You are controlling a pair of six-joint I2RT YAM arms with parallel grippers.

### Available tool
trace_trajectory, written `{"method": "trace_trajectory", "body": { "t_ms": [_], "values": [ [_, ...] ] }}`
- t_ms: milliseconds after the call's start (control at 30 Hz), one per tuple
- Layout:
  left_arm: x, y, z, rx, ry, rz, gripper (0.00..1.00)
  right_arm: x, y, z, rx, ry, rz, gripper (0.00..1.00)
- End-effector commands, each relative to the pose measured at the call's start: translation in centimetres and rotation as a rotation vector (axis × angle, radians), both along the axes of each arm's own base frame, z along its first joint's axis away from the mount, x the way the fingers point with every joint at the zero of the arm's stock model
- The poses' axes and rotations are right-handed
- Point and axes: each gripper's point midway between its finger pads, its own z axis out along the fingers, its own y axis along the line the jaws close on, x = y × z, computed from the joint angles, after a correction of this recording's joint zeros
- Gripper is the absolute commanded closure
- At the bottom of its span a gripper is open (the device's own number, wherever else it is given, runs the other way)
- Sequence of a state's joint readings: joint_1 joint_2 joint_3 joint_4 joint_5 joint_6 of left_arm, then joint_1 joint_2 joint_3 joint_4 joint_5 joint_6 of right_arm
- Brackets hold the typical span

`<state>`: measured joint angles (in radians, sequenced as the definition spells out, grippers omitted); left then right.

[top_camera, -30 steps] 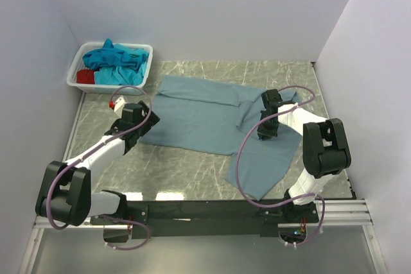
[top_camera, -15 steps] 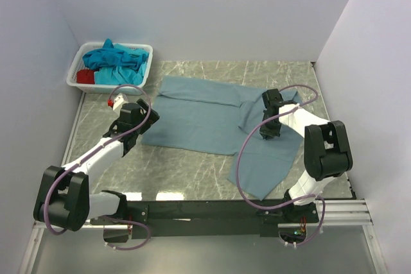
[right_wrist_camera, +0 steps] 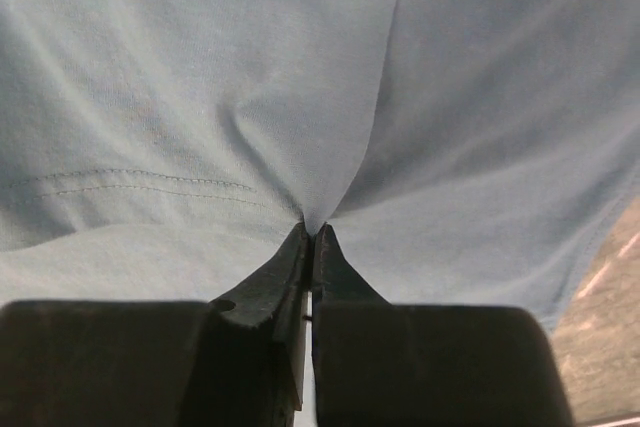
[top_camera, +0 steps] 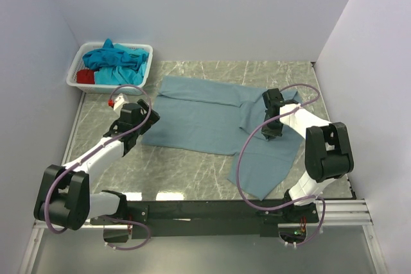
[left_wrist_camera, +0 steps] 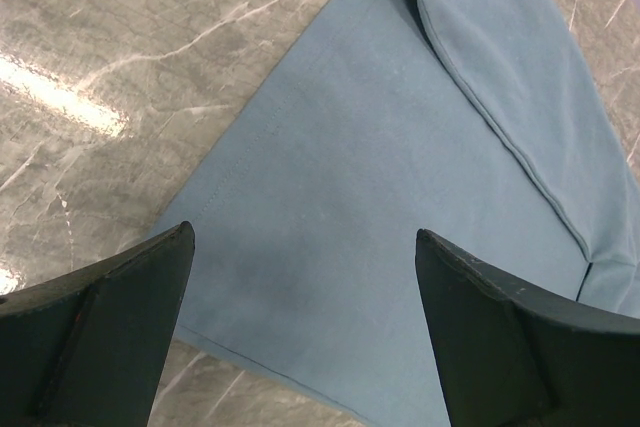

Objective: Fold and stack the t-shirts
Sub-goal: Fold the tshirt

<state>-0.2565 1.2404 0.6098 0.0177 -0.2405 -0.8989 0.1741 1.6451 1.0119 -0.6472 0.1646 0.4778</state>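
A dusty grey-blue t-shirt (top_camera: 205,117) lies spread on the marble table, its right part folded down toward the near edge. My right gripper (top_camera: 271,131) is shut on a pinch of that shirt (right_wrist_camera: 330,127); the cloth puckers at the fingertips (right_wrist_camera: 312,232). My left gripper (top_camera: 138,120) is open above the shirt's left corner (left_wrist_camera: 330,197), with its two fingers wide apart and nothing between them. A turquoise t-shirt (top_camera: 115,59) and a red one (top_camera: 85,76) lie bunched in the basket.
The white plastic basket (top_camera: 146,62) stands at the back left corner by the wall. Bare marble table (top_camera: 186,165) lies in front of the shirt. White walls close the table at the back, left and right.
My right gripper has shifted slightly right with the pinched cloth. The left arm has barely moved.
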Motion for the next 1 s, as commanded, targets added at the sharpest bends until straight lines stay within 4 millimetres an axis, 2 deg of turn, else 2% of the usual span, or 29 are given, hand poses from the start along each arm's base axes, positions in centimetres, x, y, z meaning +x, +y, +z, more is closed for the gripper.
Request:
{"method": "trace_trajectory", "body": {
  "t_ms": [0, 133, 200, 300, 367, 467, 567, 667, 767, 900, 967],
  "values": [
    [0.5, -0.3, 0.5, 0.001, -0.012, -0.019, 0.03, 0.6, -0.6, 1.9, -0.034, -0.046, -0.019, 1.00],
    [0.1, -0.5, 0.1, -0.008, 0.005, -0.029, 0.03, -1.0, -1.0, 1.9, -0.045, -0.008, -0.033, 0.96],
    [-0.1, -0.5, 0.2, -0.015, 0.008, -0.024, 0.03, -1.5, -1.6, 2.0, -0.073, -0.014, -0.048, 0.89],
    [-0.2, -0.7, 0.2, -0.024, 0.007, -0.036, 0.03, -2.1, -2.0, 2.0, -0.086, -0.025, -0.066, 0.71],
    [-0.2, -0.7, 0.4, -0.028, 0.005, -0.036, 0.04, -2.2, -2.2, 2.4, -0.089, -0.042, -0.084, 0.52],
    [-0.6, -0.4, 0.3, -0.018, 0.016, -0.028, 0.03, -2.1, -2.5, 3.1, -0.102, -0.067, -0.092, 0.31],
    [-1.1, 0.1, 0.3, -0.012, 0.024, 0.000, 0.03, -1.3, -1.9, 4.7, -0.066, -0.153, -0.068, 0.18],
    [-2.1, 0.6, -0.3, -0.008, 0.056, 0.027, 0.03, -0.9, -0.1, 5.8, 0.024, -0.212, 0.016, 0.16],
    [-3.4, 1.1, -1.6, -0.007, 0.118, 0.053, 0.03, -1.3, 1.1, 6.2, 0.043, -0.228, 0.088, 0.15],
    [-4.8, 1.2, -3.3, -0.030, 0.187, 0.078, 0.04, -2.3, 2.6, 5.7, 0.055, -0.227, 0.155, 0.14],
    [-5.4, 1.4, -4.1, -0.039, 0.205, 0.096, 0.03, -2.2, 3.1, 5.8, 0.074, -0.248, 0.169, 0.13]
  ]
}}
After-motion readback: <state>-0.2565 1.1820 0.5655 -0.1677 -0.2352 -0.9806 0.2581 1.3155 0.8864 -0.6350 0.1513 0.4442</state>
